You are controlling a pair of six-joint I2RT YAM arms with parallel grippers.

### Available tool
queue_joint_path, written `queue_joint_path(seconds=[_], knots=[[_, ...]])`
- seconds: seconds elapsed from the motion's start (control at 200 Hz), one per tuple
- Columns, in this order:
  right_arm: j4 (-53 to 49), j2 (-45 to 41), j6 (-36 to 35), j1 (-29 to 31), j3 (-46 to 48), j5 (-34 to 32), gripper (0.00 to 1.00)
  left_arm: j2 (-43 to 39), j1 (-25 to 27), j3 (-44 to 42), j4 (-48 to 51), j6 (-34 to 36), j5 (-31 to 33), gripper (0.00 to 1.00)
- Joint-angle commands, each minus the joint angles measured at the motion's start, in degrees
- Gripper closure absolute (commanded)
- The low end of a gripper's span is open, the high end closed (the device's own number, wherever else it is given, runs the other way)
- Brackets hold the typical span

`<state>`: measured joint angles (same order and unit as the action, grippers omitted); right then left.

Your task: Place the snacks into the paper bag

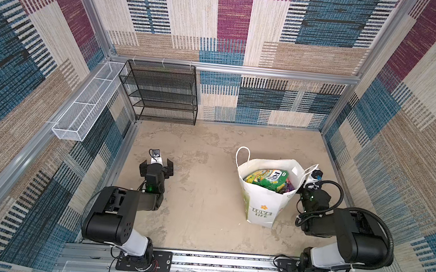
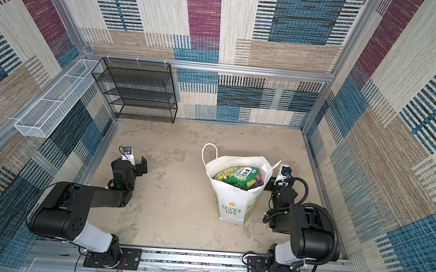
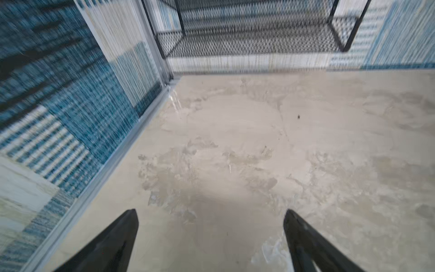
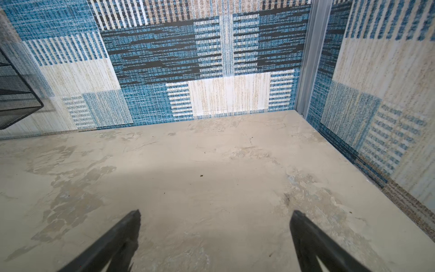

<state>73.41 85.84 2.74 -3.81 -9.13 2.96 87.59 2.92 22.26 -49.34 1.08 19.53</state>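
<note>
Paper bag (image 1: 262, 201) stands upright on the right half of the surface (image 1: 204, 154), mouth open. The snacks (image 1: 266, 178) are heaped inside it close to the rim, a green packet on top. You see no packet lying loose, so the packing looks finished.

Left fingers (image 3: 120, 235) are spread wide with nothing between them, low over bare surface near the left wall. Right fingers (image 4: 122, 235) are also spread and empty, pointed at the far right corner. That arm sits just beside the bag's right side; you can't tell if it touches.

Room: the centre and far surface are open. Mind the bag's cord handle (image 1: 242, 155) and the black mesh shelf (image 1: 161, 93) at the back left.
</note>
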Motion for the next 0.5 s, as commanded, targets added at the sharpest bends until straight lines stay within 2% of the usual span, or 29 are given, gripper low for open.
queue_joint_path(seconds=[0.0,0.025,0.09,0.496], knots=[[4.7,1.2,-0.7,0.1,0.1,-0.3,0.0,0.6,-0.5,0.4,-1.3,-1.7,-3.4,0.01],[4.9,1.4,-0.7,0.1,0.1,-0.3,0.0,1.1,-0.5,0.1,-2.8,-1.4,-3.3,0.0],[4.6,1.4,-0.8,0.2,0.0,-0.4,0.0,0.1,-0.9,1.1,1.5,-2.4,-3.9,0.0],[3.5,1.8,-1.2,0.5,-0.9,-0.4,0.0,0.4,-2.3,1.0,0.4,-3.2,-5.5,0.0]])
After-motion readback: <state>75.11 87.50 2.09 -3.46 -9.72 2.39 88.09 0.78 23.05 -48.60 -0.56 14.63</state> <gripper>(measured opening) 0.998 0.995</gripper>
